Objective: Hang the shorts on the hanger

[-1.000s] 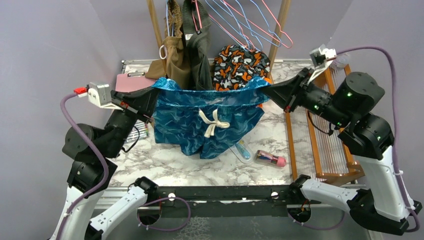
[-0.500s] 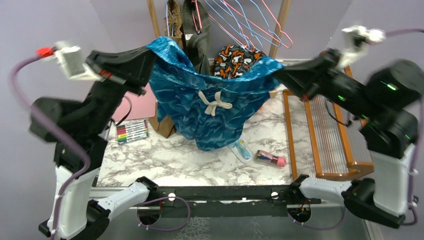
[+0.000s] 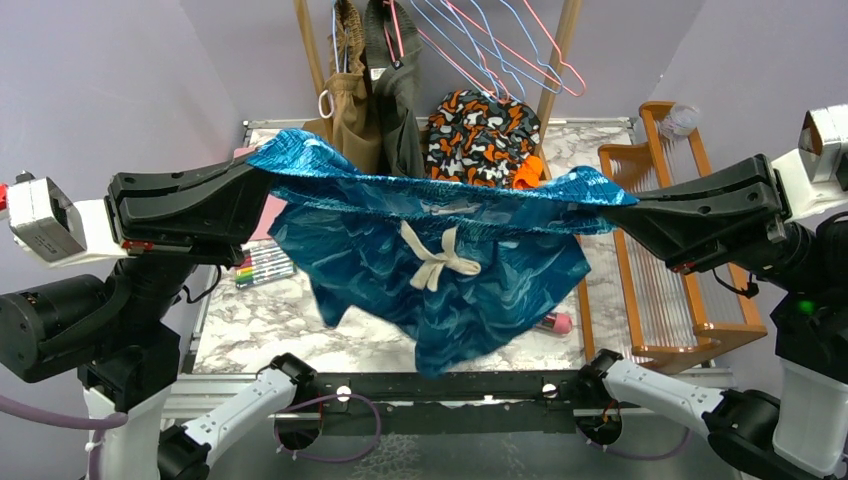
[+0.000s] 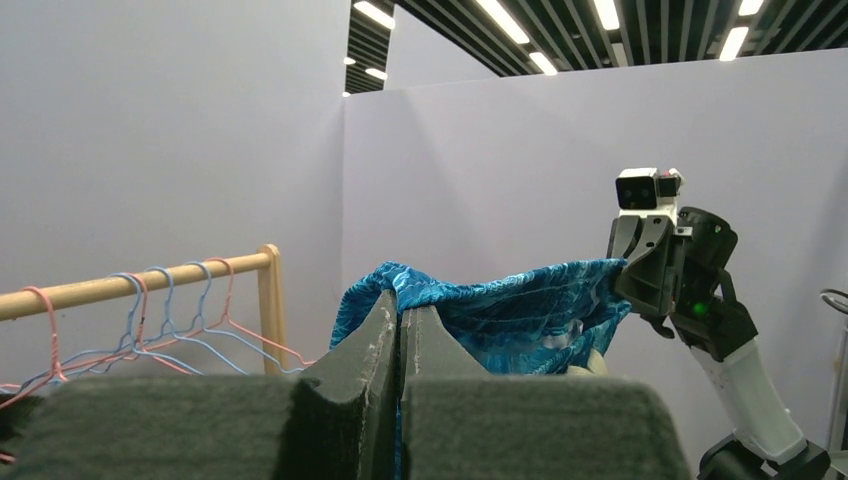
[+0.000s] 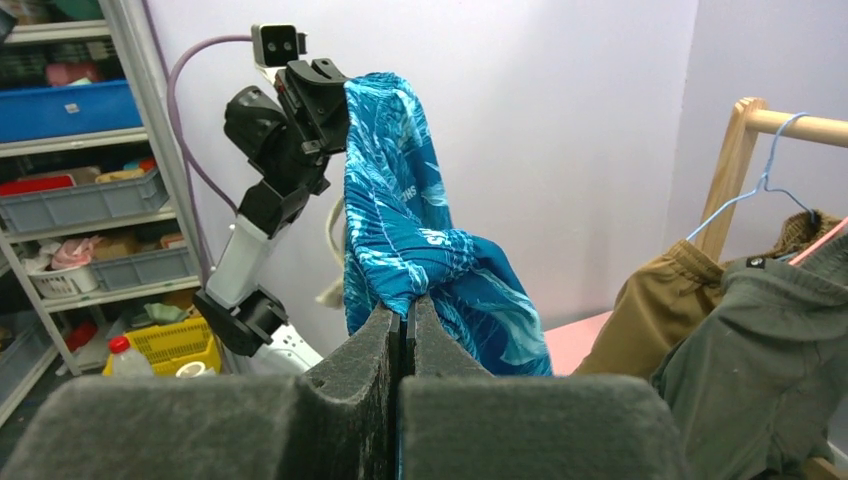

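Observation:
The teal-blue shorts [image 3: 440,255] hang in the air above the table, waistband stretched wide between my two grippers, cream drawstring bow facing up. My left gripper [image 3: 262,172] is shut on the waistband's left end, also seen in the left wrist view [image 4: 402,305]. My right gripper [image 3: 622,200] is shut on the right end, also seen in the right wrist view [image 5: 408,308]. The shorts show in both wrist views [image 4: 500,310] [image 5: 400,200]. Light-blue wire hangers [image 3: 520,48] hang among pink ones on the wooden rail behind the shorts, and show in the left wrist view [image 4: 133,300].
A tan garment [image 3: 352,110], an olive garment [image 3: 400,100] and an orange-black-white blotch-patterned garment [image 3: 480,125] are at the back by the rail post [image 3: 555,60]. A wooden slatted rack [image 3: 680,260] stands at the right. Markers [image 3: 262,265] lie at the left.
Both arms have lifted the shorts higher above the table and toward the camera, and moved apart. The waistband is now pulled much wider and the legs hang free.

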You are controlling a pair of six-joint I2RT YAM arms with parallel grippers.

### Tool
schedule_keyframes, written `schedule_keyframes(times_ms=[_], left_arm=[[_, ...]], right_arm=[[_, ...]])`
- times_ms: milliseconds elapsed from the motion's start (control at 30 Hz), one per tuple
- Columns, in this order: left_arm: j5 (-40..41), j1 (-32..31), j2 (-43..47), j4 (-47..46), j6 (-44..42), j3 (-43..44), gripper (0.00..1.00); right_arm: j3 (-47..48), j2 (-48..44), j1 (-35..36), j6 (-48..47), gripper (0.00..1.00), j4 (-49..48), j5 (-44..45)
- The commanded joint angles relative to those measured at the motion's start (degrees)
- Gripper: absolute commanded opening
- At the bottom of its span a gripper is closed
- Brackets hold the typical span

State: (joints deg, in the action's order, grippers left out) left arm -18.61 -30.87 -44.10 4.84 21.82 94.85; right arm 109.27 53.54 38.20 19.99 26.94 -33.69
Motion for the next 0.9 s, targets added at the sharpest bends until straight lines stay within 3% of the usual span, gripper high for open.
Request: schedule_keyframes(times_ms=[0, 133, 267, 367, 633, 867], left_arm=[[1.49, 0.11, 0.62, -4.69, 0.16, -2.15, 0.0], [1.51, 0.1, 0.2, -4.58, 0.76, -4.44, 0.0], [1.61, 0.11, -1.37, -4.89, -0.29, -1.73, 0.0], [1.69, 0.11, -1.43, -5.42, -0.63, -3.04, 0.0], [8.75, 0.11, 4.34, -0.16, 0.27, -21.74, 0.0], [17.79, 0.11, 11.33, 5.74, 5.42, -38.89, 0.0]], right_arm=[[-2.65, -1.31, 0.04, -1.16, 0.01, -1.82, 4.06], [-5.39, -0.8, 0.04, -0.97, 0.01, -1.55, 5.67], [0.52, 1.18, 0.03, -2.12, 0.01, -1.89, 0.82], [-0.51, 1.43, 0.04, -2.25, 0.01, -2.62, 1.18], [-19.36, -2.61, 0.03, -3.89, 0.01, 0.65, 19.76], [-37.86, -6.31, 0.04, -1.92, 0.01, 0.02, 24.79]])
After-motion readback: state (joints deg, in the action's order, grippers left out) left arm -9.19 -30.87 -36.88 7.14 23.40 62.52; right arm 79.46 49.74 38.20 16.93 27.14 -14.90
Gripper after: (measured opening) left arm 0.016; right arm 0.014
